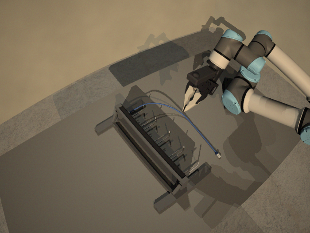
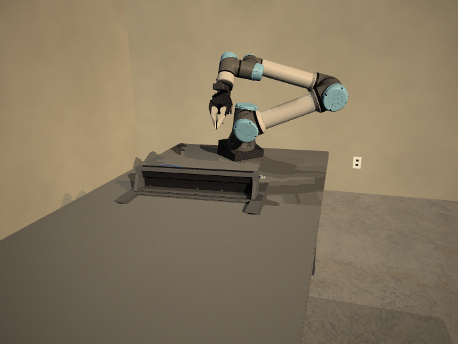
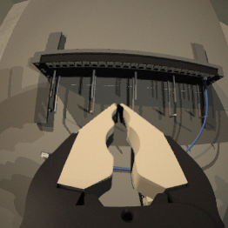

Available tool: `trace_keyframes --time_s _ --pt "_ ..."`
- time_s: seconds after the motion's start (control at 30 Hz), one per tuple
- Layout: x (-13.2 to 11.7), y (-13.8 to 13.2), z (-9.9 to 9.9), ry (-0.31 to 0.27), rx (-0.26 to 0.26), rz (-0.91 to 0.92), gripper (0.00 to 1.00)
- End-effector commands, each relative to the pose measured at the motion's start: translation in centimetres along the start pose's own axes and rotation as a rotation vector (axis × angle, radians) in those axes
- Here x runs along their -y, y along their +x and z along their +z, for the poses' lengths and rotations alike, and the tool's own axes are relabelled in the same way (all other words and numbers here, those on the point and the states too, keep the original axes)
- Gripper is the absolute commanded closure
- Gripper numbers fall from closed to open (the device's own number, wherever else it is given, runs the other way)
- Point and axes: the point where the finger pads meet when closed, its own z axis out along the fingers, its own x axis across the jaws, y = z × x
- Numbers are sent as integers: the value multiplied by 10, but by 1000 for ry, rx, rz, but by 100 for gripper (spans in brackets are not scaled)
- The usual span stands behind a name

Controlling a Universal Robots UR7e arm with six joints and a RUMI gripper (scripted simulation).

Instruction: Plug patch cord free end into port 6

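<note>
My claw (image 1: pixel 183 110) (image 2: pixel 216 128) (image 3: pixel 117 105) is closed, nothing held. Cord (image 1: pixel 198 130) (image 2: pixel 171 165) (image 3: pixel 205 114) looks light, bendy; grip the plug (image 1: pixel 218 155) (image 2: pixel 262 176) (image 3: pixel 46 154) by its sides, sparing the latch.

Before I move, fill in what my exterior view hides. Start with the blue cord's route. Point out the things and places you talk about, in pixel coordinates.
Observer: From the top, the blue cord (image 1: pixel 198 130) (image 2: pixel 171 165) (image 3: pixel 206 117) bows out on the robot's side of the rack (image 1: pixel 153 141) (image 2: pixel 199 171) (image 3: pixel 126 59), ending at the free plug (image 1: pixel 218 155) (image 2: pixel 262 176) (image 3: pixel 44 154).
Operator: Tell me where the ports are.
Observer: The wrist view shows the row of ports (image 3: pixel 102 65) on the robot's side; the cord enters near its right end.
Operator: Report obstacles there.
Observer: Thin metal rods (image 1: pixel 164 137) (image 3: pixel 93 89) jut out from that side.
</note>
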Motion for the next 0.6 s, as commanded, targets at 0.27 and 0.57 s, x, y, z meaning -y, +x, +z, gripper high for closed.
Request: trace_keyframes --time_s 0.27,0.57 --pt "0 0 5 0 0 0 100" --pt "0 0 10 0 0 0 100"
